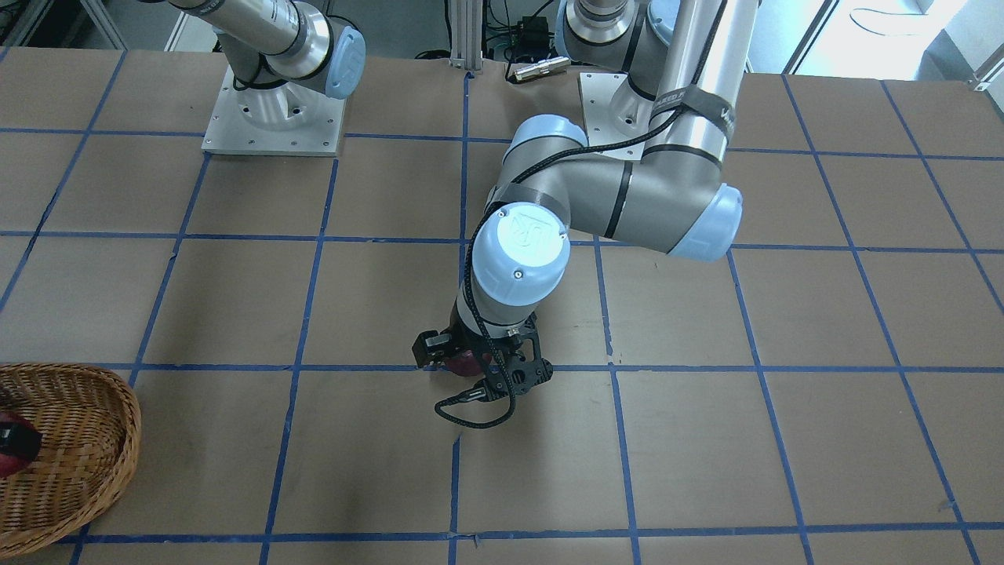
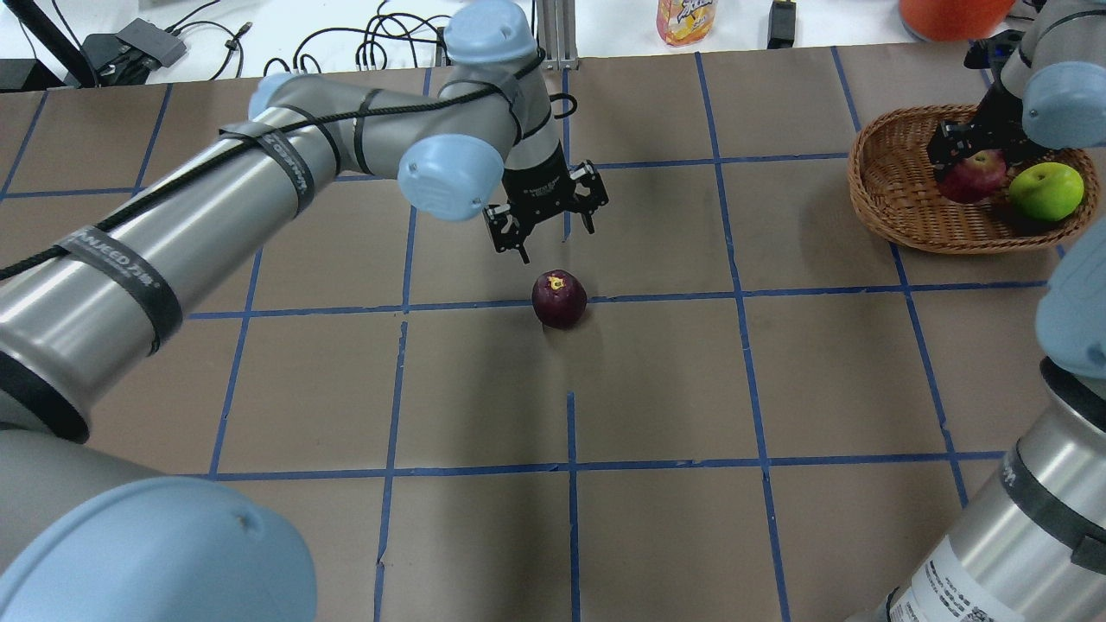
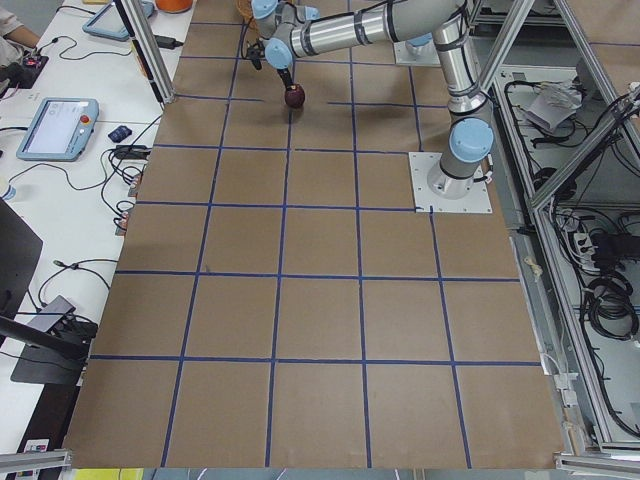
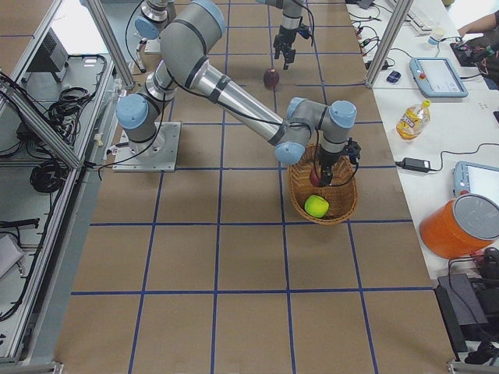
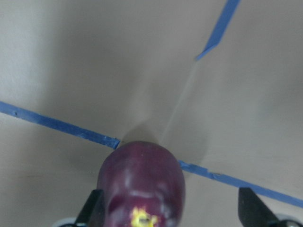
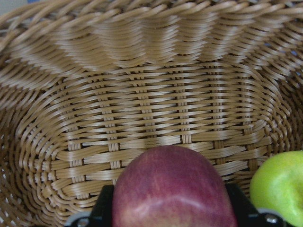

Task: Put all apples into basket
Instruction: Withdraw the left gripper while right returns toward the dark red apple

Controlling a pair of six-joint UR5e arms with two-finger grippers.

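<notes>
The dark maroon apple [image 2: 559,298] with a yellow patch sits on the table at a blue tape crossing. My left gripper [image 2: 555,240] is open and hovers just over it. In the left wrist view the apple [image 5: 141,187] lies between the fingers, closer to the left one [image 5: 92,210]. My right gripper [image 2: 961,147] is down inside the wicker basket [image 2: 899,203], shut on the red apple [image 2: 972,175]. The right wrist view shows that apple [image 6: 173,189] between both fingers. The lime-green apple [image 2: 1045,191] lies in the basket beside it.
Brown paper with a blue tape grid covers the table. A drink bottle [image 2: 687,17] and an orange container [image 2: 950,10] stand past the far edge. The arm base plates [image 1: 274,118] are at the robot's side. Tablets and cables lie on the side bench [image 3: 55,125].
</notes>
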